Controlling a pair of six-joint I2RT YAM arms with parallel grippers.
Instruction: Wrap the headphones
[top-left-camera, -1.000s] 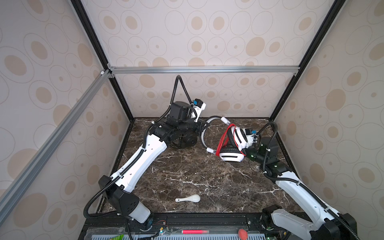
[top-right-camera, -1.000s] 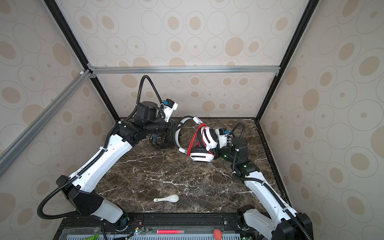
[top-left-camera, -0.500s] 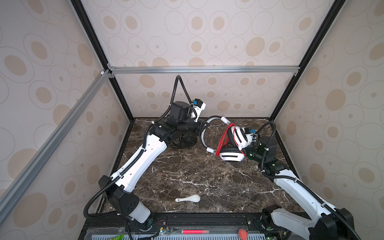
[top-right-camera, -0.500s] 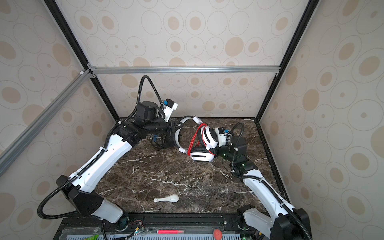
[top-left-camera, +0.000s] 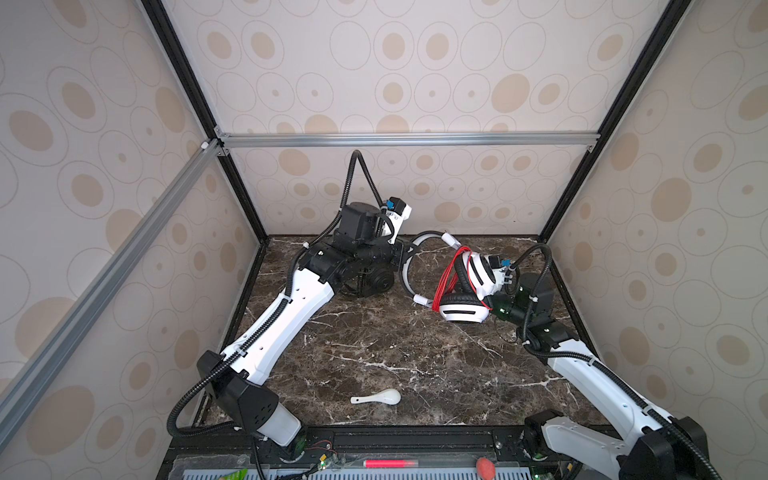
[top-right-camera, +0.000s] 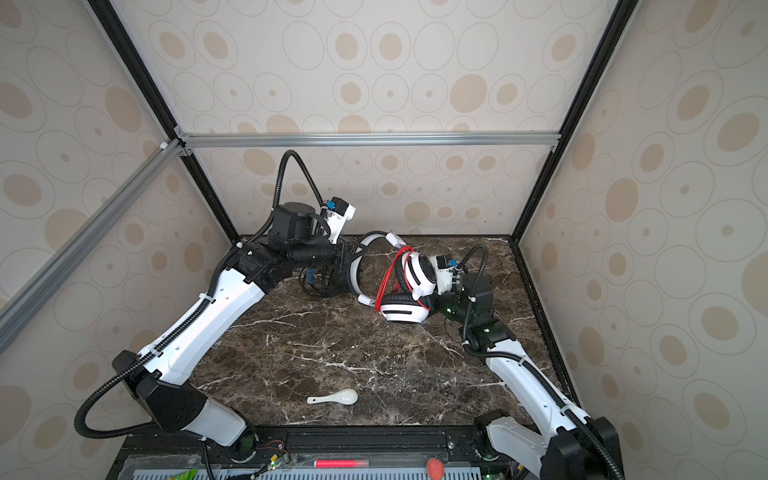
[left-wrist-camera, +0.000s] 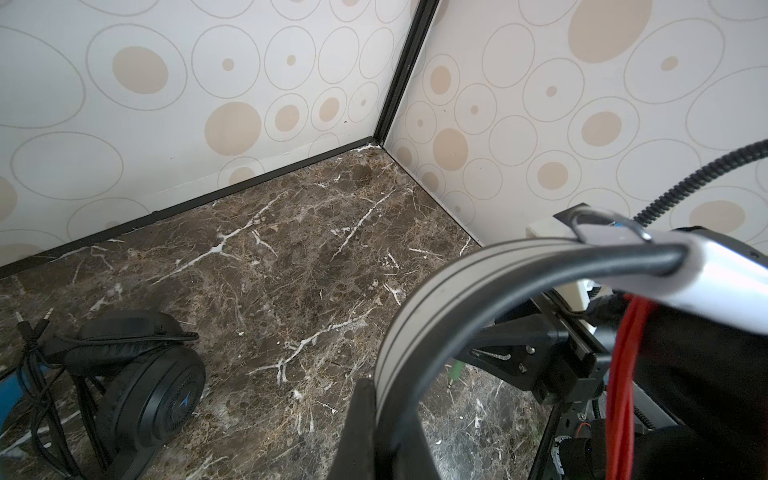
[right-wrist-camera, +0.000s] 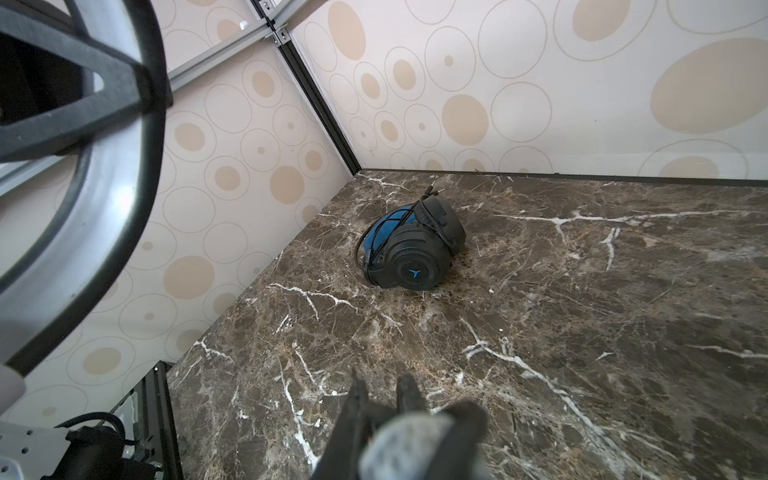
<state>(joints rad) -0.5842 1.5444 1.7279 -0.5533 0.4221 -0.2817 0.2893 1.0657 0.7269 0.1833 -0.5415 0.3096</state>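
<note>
Right arm shifted, headphones, marble, dotted walls

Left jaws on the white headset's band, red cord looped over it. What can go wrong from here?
1. The red cord sits in loose loops bowing off the white headset; tilting it may shed them.
2. The jaws of the left gripper pinch only the headband, so the headset could twist or slip.
3. The black headset lies close beside that gripper, its thin cord loose; a sweep might snag it.
</note>
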